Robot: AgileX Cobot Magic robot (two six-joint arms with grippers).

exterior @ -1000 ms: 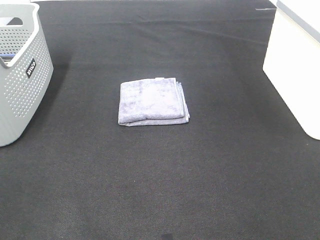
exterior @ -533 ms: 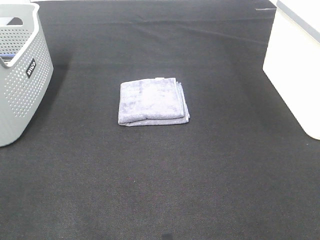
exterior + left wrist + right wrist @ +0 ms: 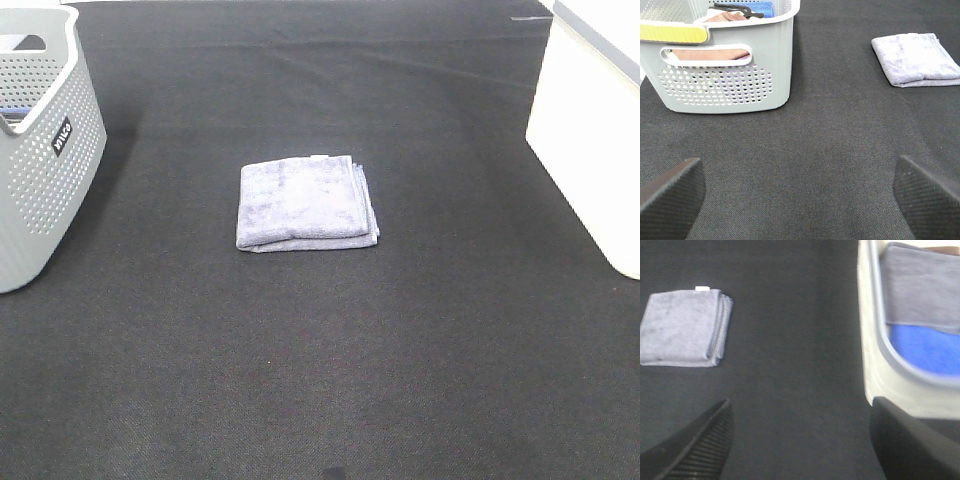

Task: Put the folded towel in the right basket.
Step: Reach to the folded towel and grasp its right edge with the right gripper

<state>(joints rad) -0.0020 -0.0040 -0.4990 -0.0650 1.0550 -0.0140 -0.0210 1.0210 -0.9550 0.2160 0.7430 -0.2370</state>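
Finding: the folded towel lies flat on the dark table cover, at the centre of the high view and well apart from both baskets. My left gripper and right gripper both have fingers spread wide and hold nothing.

Handling, as I judge it: light, soft and limp, likely to sag or unfold if pinched by a single layer. The stacked fold edge facing the right of the frame looks the best hold, taking all layers together.

Containers: the right basket, white, at the right edge of the frame, already contains a grey towel and a blue cloth. The left basket, grey and perforated, at the upper left, holds a pinkish cloth and a blue item.
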